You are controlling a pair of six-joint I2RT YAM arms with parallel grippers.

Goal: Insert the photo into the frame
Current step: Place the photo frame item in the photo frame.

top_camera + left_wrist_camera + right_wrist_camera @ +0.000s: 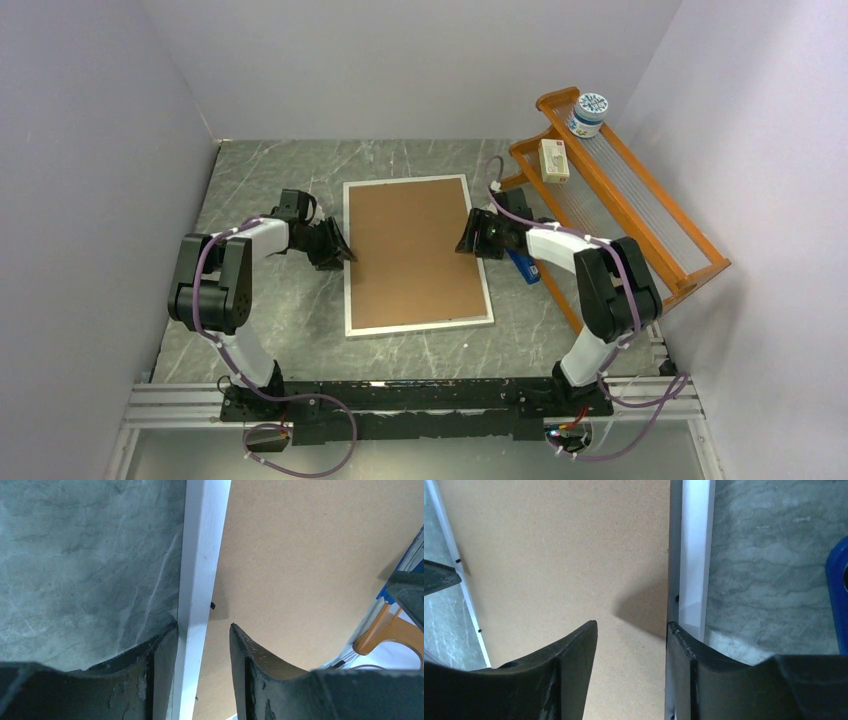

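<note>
Brown board (410,250) fills the frame (420,326), which lies flat and back up in the middle of the counter (270,170). The photo is not seen in any view, and whether it lies under the board cannot be told.

The left gripper (203,626) is set astride the frame's left rim with its jaws apart. One finger is against the rim's outer side and the other is over the board, with a gap left. The right gripper (631,624) is held at the right rim, jaws likewise apart, one finger over the board and the other at the rim's inner edge. Nothing is clamped.

The frame is judged stiff, fairly light and long, so it is best taken at both long rims near mid-length, lest it twist or tip. Its white rim looks smooth and may slip between narrow fingers. The board sits below the rim, so only its edge offers purchase. A print would be limp and easily creased, and is best handled by its margins.
</note>
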